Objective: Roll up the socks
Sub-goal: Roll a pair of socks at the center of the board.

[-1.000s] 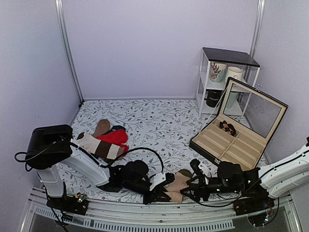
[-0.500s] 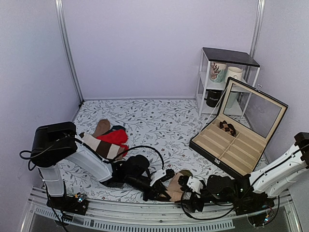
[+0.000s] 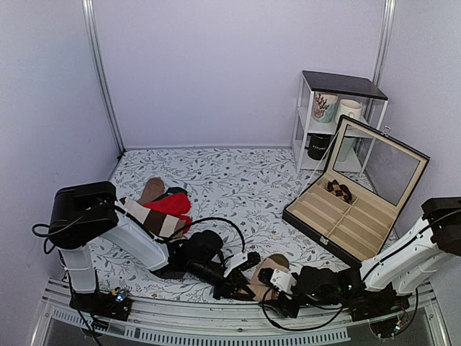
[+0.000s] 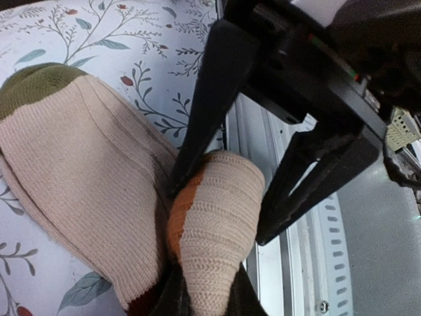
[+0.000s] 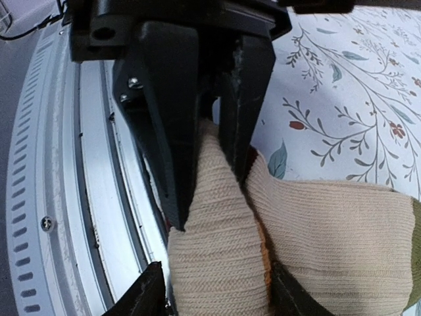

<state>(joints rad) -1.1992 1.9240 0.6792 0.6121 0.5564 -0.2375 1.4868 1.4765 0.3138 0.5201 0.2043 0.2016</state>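
The tan-beige socks (image 3: 268,265) lie at the table's near edge, olive band at the far end. In the left wrist view the socks (image 4: 85,171) have a raised fold with a rust-red stripe. My left gripper (image 4: 204,289) is shut on that fold. My right gripper (image 5: 220,289) faces it from the other side, its fingers set wide with the same fold of the socks (image 5: 329,217) filling the gap. In the top view the left gripper (image 3: 241,283) and the right gripper (image 3: 272,282) meet over the socks.
A bright red sock (image 3: 173,204) and a cream sock with brown bands (image 3: 151,220) lie at the left. An open black box (image 3: 346,216) stands at the right, a shelf with mugs (image 3: 335,119) behind it. The metal rail (image 3: 216,321) runs just below the socks.
My right arm has swung left and low along the near edge, bringing its gripper onto the socks' fold. My left gripper has kept its hold and barely moved.
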